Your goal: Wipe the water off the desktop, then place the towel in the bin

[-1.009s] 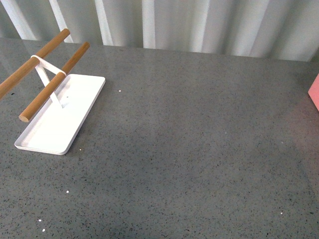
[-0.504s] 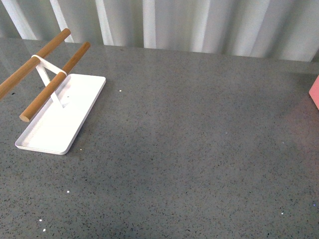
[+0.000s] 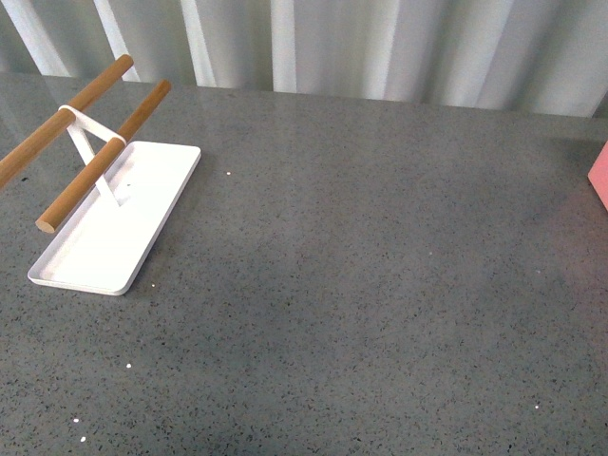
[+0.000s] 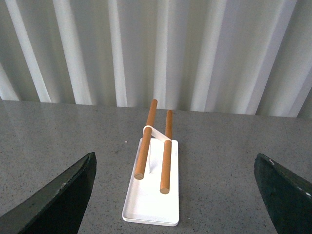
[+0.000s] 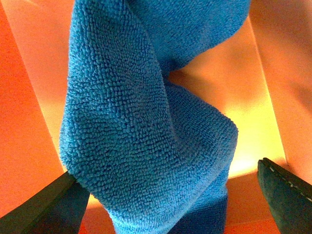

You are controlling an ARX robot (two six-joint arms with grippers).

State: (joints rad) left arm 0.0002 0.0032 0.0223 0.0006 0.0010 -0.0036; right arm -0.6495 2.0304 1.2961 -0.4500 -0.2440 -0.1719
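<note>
Table [image 3: 380,285]: lying bare grey across the front view, white tray [image 3: 114,228] with two wooden rods [image 3: 95,171] sitting at its left.
Bin [image 3: 598,176]: showing only as a pink edge at far right.
Towel [image 5: 146,122]: hanging bunched inside the bin's pink walls — right wrist view.
Left pincer [image 4: 175,195]: gaping wide, carrying nothing, facing the tray.
Right pincer [image 5: 168,197]: fingers spread wide — towel sitting between them.

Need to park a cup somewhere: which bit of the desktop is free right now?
The desktop is bare from the white tray across to the bin edge. Crowded only at the tray, under its wooden rods. Inside the bin, the towel fills the space.
</note>
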